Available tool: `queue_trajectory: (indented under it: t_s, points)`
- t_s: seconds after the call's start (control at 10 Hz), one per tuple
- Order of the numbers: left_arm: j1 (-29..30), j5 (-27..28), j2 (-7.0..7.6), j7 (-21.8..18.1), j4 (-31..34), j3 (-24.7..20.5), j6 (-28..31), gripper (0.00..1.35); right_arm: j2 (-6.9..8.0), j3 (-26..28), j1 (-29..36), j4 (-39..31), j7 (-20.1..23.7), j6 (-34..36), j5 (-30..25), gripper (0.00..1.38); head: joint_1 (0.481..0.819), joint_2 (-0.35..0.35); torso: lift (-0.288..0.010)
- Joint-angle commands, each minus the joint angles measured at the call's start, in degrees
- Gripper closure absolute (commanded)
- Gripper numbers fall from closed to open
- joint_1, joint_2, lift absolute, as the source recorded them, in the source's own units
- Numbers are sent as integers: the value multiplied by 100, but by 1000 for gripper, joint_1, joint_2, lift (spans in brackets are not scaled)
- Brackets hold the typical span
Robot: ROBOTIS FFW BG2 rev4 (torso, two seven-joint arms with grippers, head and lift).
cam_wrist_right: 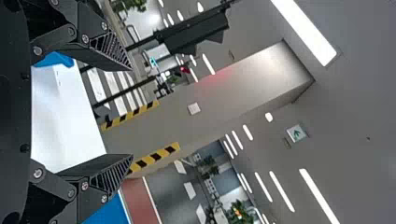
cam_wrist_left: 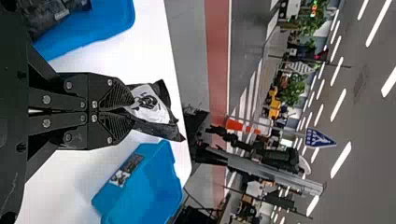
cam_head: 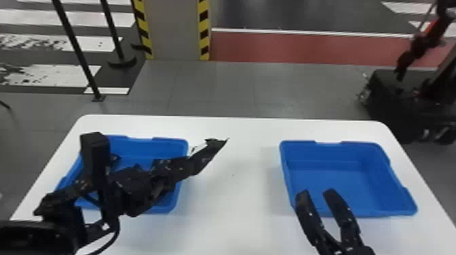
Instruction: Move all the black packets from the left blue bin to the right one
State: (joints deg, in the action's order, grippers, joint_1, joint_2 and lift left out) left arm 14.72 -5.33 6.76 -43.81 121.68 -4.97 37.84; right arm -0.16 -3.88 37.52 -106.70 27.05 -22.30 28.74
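The left gripper (cam_wrist_left: 132, 109) has its fingers pinched nearly together on a flat black packet with a white label (cam_wrist_left: 153, 111). It's mid-carry, I'd say; next it should pass the packet to the right gripper. The packet juts past the fingertips, long axis seemingly in line with them. The right gripper (cam_head: 315, 191) stands spread, empty.

Green arrow (cam_wrist_right: 297, 134) on white sign (cam_wrist_right: 291, 131), white markings (cam_wrist_left: 319, 138) on blue sign (cam_wrist_left: 327, 142)

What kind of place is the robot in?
Probably a big indoor hall made for robots: white stripes on the dark floor, a grey pillar with yellow-and-black edges, and another dark robot arm.
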Motion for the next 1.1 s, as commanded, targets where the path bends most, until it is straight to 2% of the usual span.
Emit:
queue_trajectory:
  t_s: [0.0,0.4,0.7,0.9,1.0]
  points:
    - [-291,-3,1,-119,-236,400,-16,1210,-1,-78,-293,-94,134,570,0,392,695,-30,-110]
    - [-924,-12,-25,-418,-461,1156,294,1210,-1,-122,-1390,229,292,1555,-44,392,695,-76,-110]
    - [-1037,32,-87,-602,-588,1200,462,1210,16,-131,-1840,384,336,1808,-79,395,695,-90,-110]
    - [-1065,23,-87,-646,-602,1226,420,1208,16,-131,-1981,328,363,2567,-193,427,695,-84,-110]
    - [-1149,23,-95,-716,-728,1252,378,1210,22,-131,-2079,440,398,2652,-246,687,695,-74,-110]
